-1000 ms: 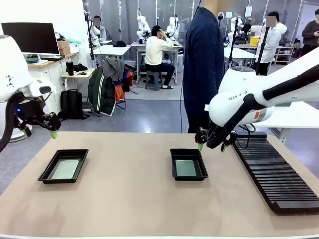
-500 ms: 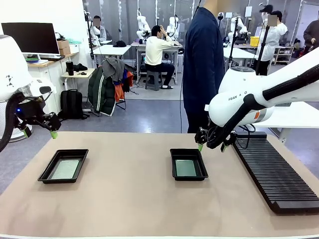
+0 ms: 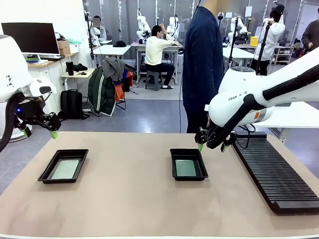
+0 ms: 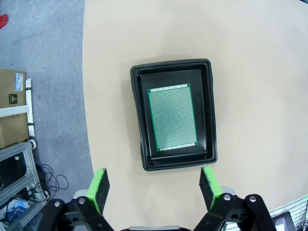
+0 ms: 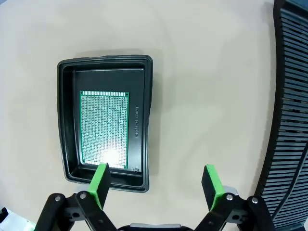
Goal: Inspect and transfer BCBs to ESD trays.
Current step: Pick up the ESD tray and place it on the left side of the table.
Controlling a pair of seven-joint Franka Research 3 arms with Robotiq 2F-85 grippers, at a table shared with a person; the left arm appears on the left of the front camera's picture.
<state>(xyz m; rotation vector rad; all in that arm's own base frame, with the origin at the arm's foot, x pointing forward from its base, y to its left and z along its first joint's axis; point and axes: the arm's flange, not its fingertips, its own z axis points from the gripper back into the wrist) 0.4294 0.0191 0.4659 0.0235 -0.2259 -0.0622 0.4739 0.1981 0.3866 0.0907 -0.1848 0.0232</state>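
**Q:** Nothing on the table has shifted since a second ago, has it?

**A:** No. Both arms hang where they were; only the people in the background have moved a little.

**Q:** Take the slotted rack (image 3: 275, 169) as the landmark. Where does everything lie?

**A:** One ESD tray (image 3: 188, 164) sits just beside the rack toward the table's middle; the second ESD tray (image 3: 64, 165) lies well apart from it at the far left. Each holds one BCB lying flat on its floor: the right board (image 5: 104, 129) and the left board (image 4: 173, 118).

**Q:** And the tools?

**A:** The right gripper (image 3: 211, 145) hovers between rack and near tray, jaws spread, empty. The left gripper (image 3: 39, 131) hangs beyond the far tray, also spread and grasping nothing.

**Q:** How would a board handle?

**A:** I'd judge it light, thin and stiff, with a perforated face that scratches easily. Lying flat inside raised walls, it offers little edge; a pinch across the long edges looks safest, and the gaps beside it are narrow.

**Q:** Any writing?

**A:** "FRAN" shows on the right arm's casing (image 3: 238, 98). Moulded lettering runs along the near tray's floor, too small to read.
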